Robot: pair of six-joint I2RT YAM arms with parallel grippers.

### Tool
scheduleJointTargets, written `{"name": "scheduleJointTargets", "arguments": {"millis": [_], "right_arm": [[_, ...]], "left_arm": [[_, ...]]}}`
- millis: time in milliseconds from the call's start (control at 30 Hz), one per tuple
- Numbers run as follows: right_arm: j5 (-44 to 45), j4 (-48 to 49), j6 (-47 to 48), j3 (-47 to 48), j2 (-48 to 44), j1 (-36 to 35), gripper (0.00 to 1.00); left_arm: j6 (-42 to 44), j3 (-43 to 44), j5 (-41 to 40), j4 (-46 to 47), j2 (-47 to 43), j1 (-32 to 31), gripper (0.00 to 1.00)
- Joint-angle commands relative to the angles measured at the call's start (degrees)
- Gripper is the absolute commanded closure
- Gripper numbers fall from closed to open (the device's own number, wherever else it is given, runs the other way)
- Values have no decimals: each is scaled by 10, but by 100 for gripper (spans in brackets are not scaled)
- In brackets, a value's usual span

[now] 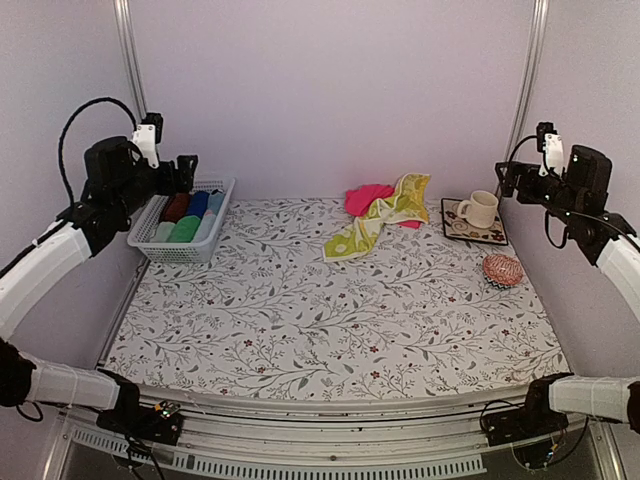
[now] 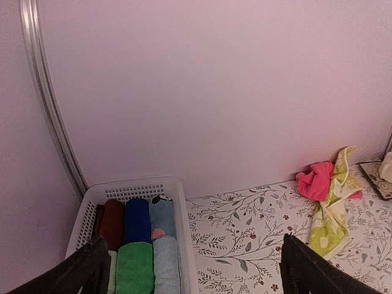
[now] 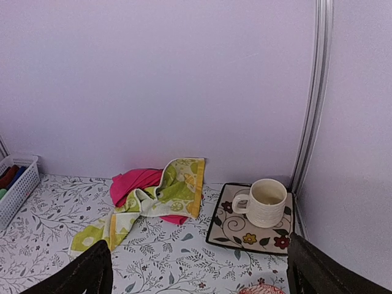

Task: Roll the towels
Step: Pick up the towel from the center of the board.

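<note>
Lying crumpled, lime-yellow towel drapes over pink towel

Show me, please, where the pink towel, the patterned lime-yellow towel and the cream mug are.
pink towel (image 1: 366, 197): top external view, bunched middle.
lime-yellow towel (image 3: 179, 188): right wrist view, draped upper fold.
cream mug (image 3: 268, 205): right wrist view, ribbed side wall.
</note>
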State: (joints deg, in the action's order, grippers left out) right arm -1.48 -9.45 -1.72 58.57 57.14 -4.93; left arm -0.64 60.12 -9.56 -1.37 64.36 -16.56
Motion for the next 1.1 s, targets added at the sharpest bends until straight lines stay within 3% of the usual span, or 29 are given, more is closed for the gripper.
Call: {"name": "scheduleJointTargets", "arguments": {"millis": [0, 167, 333, 667, 1067], "right_arm": [[-53, 21, -30, 61, 59, 19, 1], [-111, 50, -93, 99, 124, 38, 1], [-213, 149, -152, 68, 184, 52, 1], [-215, -100, -174, 359, 518, -9, 1], [-200, -153, -193, 507, 735, -126, 1]], "left_arm": [[-5, 78, 29, -2, 69, 28, 3], [-8, 149, 61, -12, 144, 47, 3], [-37, 165, 114, 1, 191, 67, 3], [-89, 241, 159, -125, 335, 65, 3], [-106, 256, 185, -172, 402, -12, 3]]}}
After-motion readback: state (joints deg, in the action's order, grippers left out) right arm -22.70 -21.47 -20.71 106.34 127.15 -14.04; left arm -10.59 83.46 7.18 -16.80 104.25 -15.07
